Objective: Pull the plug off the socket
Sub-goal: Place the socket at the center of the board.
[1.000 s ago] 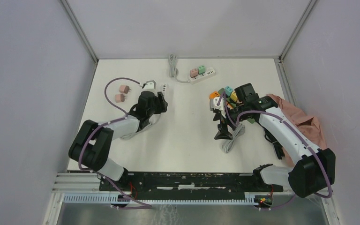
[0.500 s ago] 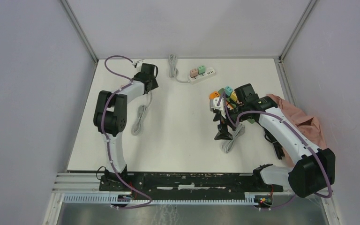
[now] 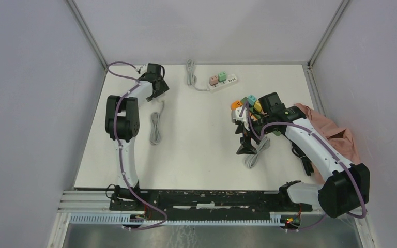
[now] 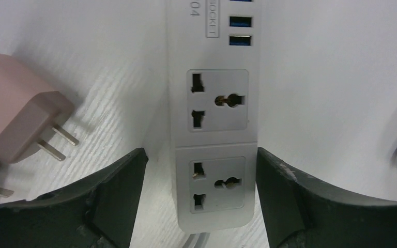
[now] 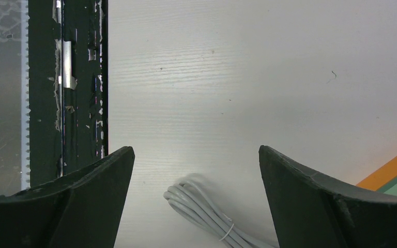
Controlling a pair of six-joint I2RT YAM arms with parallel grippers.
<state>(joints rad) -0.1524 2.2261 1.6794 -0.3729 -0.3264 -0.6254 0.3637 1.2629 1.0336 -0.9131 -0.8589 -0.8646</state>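
Swung outward, the left gripper (image 4: 201,160) now straddles the socket strip (image 4: 214,77), jaws apart. The pink plug (image 4: 18,121) lies left of it, partly cropped. The right gripper (image 5: 196,165) jaws stand wide.

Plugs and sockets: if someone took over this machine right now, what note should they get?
Left tool: open, straddling a white strip whose two sockets are empty; a pink plug lies loose beside it.
Right tool: open, holding nothing, above bare table and a coiled cable.
Done: that strip is cleared.
Left: the far strip holds a green plug and a second pink plug; coloured plugs cluster near the right tool.
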